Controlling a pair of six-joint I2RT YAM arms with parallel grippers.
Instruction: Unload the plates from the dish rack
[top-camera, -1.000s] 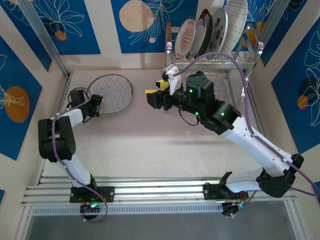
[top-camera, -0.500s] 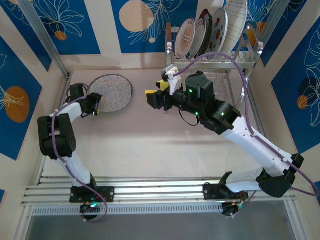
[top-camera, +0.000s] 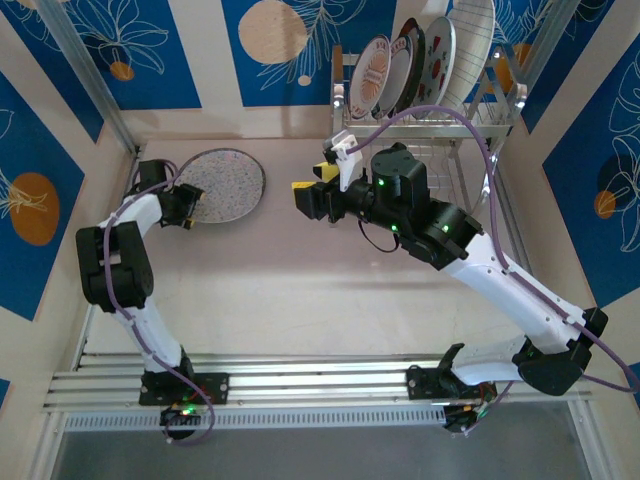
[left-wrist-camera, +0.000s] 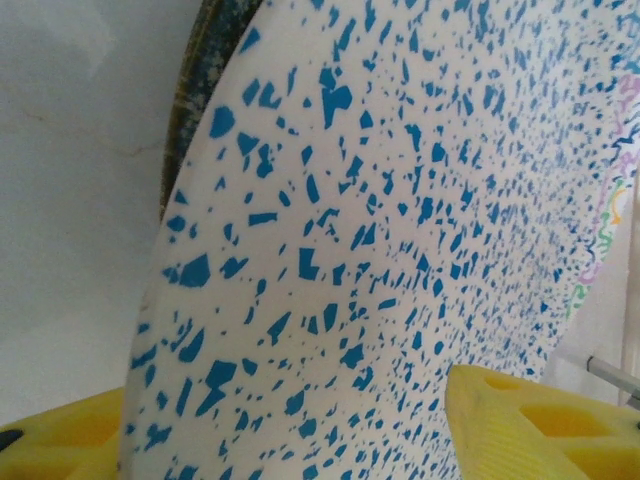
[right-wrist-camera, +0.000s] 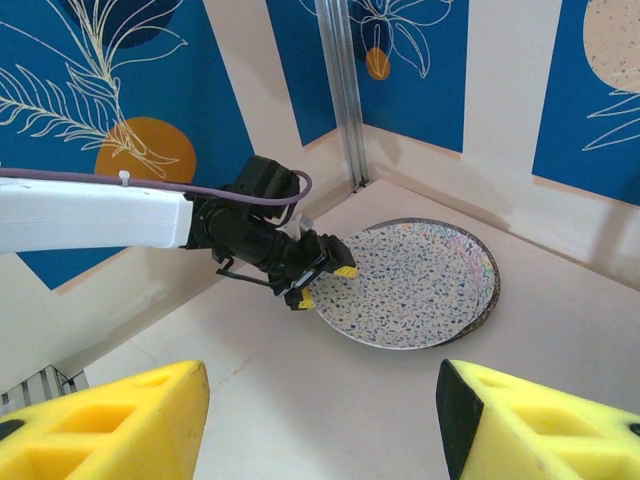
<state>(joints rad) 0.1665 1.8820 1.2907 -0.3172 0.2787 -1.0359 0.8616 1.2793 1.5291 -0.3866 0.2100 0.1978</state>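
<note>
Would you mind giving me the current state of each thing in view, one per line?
Speckled plate, lying on a darker plate on the table.
Racked plates, standing upright in the upper tier.
Dish rack, loaded, not yet emptied.
Left gripper, open, fingertips at the speckled plate's rim.
Right gripper, open, empty, above the table.

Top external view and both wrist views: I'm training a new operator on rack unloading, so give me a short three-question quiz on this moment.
1. True or false: the right gripper holds a plate.
2. The speckled plate is: A) standing upright; B) lying on a darker plate on the table; C) held in the air.
3. Which gripper is at that plate's rim?
Key: 1 false, its jaws are open with nothing between them. 2 B. 3 the left gripper.
</note>
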